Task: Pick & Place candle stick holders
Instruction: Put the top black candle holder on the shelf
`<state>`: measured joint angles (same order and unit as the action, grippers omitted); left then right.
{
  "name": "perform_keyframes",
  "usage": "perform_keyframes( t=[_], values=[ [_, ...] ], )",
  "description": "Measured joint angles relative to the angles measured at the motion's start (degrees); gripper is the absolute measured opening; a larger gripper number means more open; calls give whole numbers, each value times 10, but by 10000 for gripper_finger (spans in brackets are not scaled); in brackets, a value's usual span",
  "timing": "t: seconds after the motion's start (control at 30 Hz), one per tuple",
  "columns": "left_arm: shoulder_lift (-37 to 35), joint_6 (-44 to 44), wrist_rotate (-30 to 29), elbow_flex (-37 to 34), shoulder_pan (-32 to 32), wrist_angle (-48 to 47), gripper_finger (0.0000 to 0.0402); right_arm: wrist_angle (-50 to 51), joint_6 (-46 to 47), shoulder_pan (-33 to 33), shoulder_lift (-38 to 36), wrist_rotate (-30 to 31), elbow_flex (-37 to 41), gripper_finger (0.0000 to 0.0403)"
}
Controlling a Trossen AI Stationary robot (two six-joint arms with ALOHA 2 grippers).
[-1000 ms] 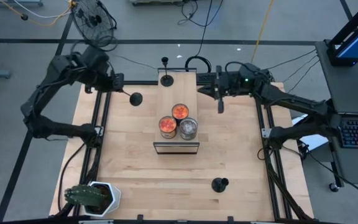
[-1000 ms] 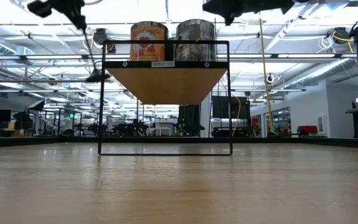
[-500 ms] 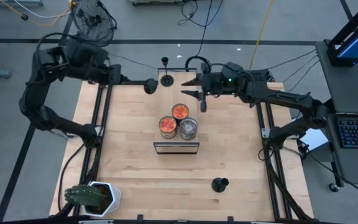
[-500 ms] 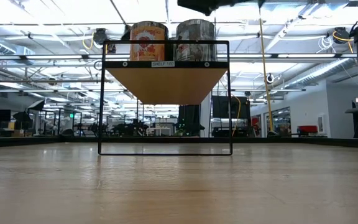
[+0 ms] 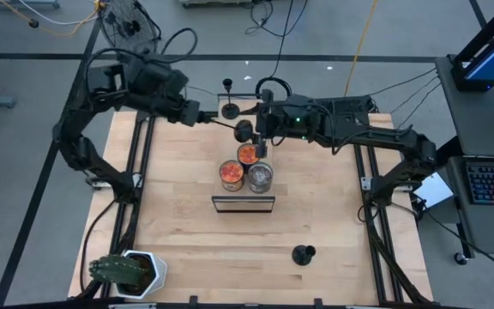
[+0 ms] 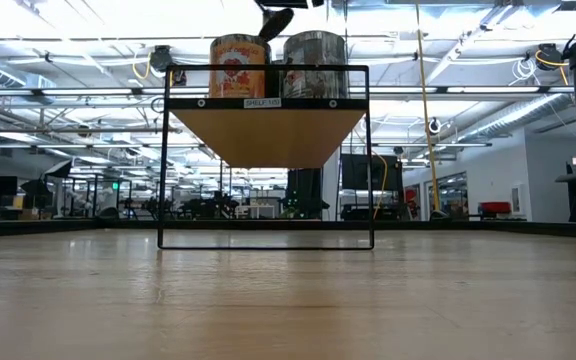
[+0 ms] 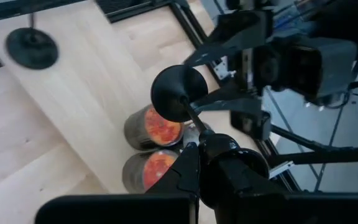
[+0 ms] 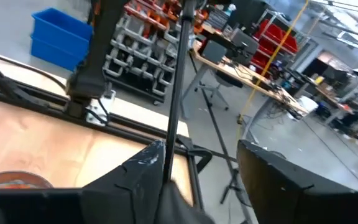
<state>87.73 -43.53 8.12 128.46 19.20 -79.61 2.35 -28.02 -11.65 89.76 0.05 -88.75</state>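
From above, the left end effector [image 5: 206, 119] pinches a candle stick holder [image 5: 243, 130] by its stem over the shelf [image 5: 243, 202] at centre frame, apparently offering it to the spread right end effector [image 5: 256, 129]. Another holder [image 5: 303, 255] waits on the worktop [image 5: 178, 240] at lower right. Low down, the shelf rail reads "SHELF 105" [image 6: 263, 102].

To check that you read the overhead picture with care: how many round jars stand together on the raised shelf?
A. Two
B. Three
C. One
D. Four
B. The high view shows three jars clustered on the shelf: two with orange tops and one silvery.
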Motion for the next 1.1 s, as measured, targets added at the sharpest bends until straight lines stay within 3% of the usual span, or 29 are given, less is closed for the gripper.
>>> perform_keyframes(
  t=[0.23,0.47,0.6,1.1],
  values=[
    [38,8,-6,7,-25,12,12,-8,-13,19,2,29,-1,212],
    [65,28,26,8,-48,98,12,-4,-13,33,2,35,-1,211],
    [79,30,23,8,-56,96,12,-4,-16,45,1,83,-1,210],
    [95,42,-27,8,-58,92,12,28,-13,71,-2,167,-1,192]
  ],
)
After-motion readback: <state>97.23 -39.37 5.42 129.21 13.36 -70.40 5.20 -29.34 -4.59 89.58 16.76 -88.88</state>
